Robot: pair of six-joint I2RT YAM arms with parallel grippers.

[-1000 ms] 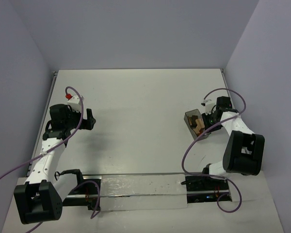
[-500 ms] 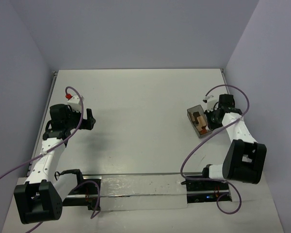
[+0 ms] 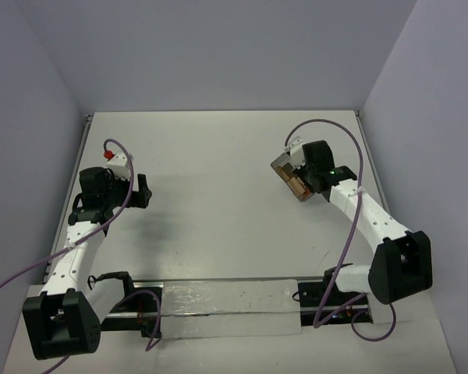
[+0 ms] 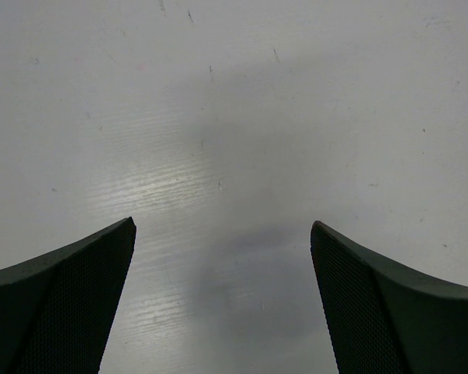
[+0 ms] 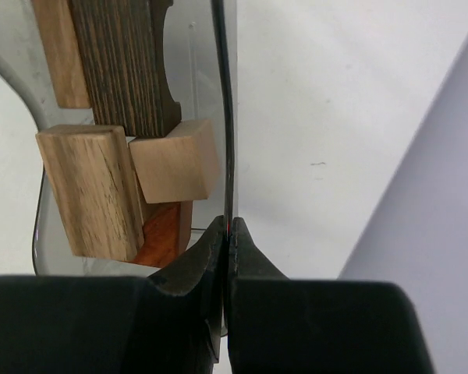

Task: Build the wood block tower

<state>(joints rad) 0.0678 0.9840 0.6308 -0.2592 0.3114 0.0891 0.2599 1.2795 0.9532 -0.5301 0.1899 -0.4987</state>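
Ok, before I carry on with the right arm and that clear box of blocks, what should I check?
1. Grip: right gripper shut on the clear container, pinching its wall: ok.
2. Load: wood blocks inside the container, jumbled, with the reddish piece underneath, none spilling in the wrist view: ok.
3. Container level: cannot tell; it looks tilted in the top view.
4. Left gripper open, nothing between its fingers: ok.
5. Set-down room: table bare between the arms: ok.
6. Tower begun: not ok, no blocks stacked on the table.
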